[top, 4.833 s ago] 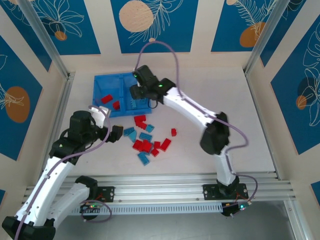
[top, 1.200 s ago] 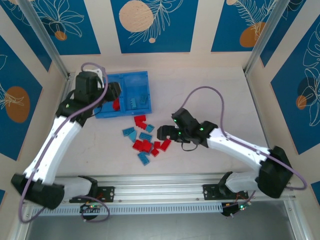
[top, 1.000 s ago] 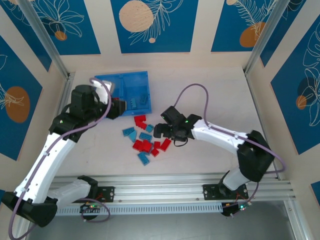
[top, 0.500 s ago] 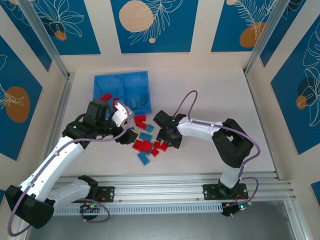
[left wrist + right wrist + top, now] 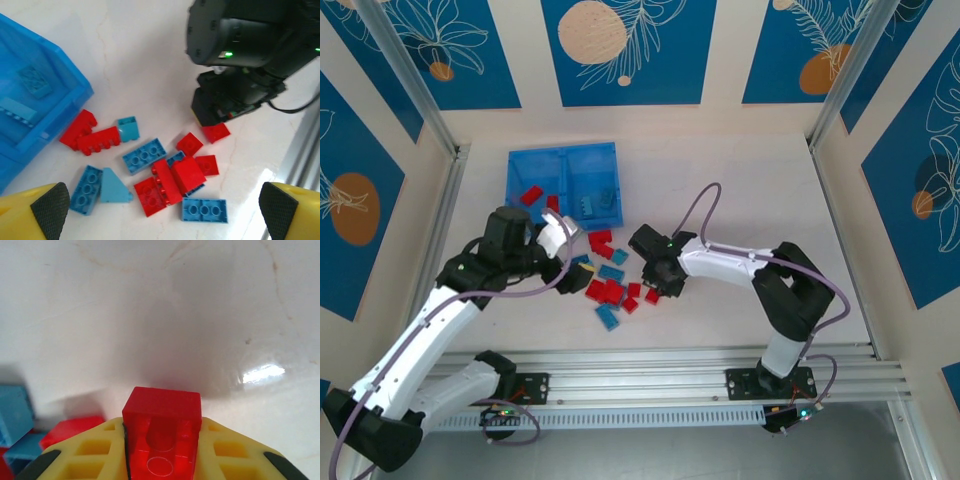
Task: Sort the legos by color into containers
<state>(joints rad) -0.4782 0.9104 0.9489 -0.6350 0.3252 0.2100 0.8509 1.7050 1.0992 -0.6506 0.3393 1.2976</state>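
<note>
1. The right fingers [image 5: 87,452] are yellow moulded plastic with hollow ribbed pockets. They are pinching a small red lego brick [image 5: 161,430] that is glossy, slightly translucent and squarish, with a round hollow showing through its face.
2. That brick is at the right edge of the loose pile [image 5: 610,285]. Beyond it lies the surface [image 5: 200,300], which is pale, polished and faintly veined like marble.
3. The left fingers [image 5: 35,207] are spread wide above the pile. They are yellow, tipped with black rough-grained pads.
4. The pile is red and light blue studded bricks, several touching or overlapping. Among them are a flat blue plate [image 5: 204,209], a smooth light blue triangular wedge [image 5: 115,187] and a long red brick [image 5: 98,141].
5. The tray [image 5: 563,158] is smooth bright blue plastic, rectangular with low walls, and a middle wall splits it in two. It sits just beyond the pile's far-left edge. Its left compartment holds red bricks [image 5: 531,195] and its right compartment holds light blue bricks [image 5: 586,207].
</note>
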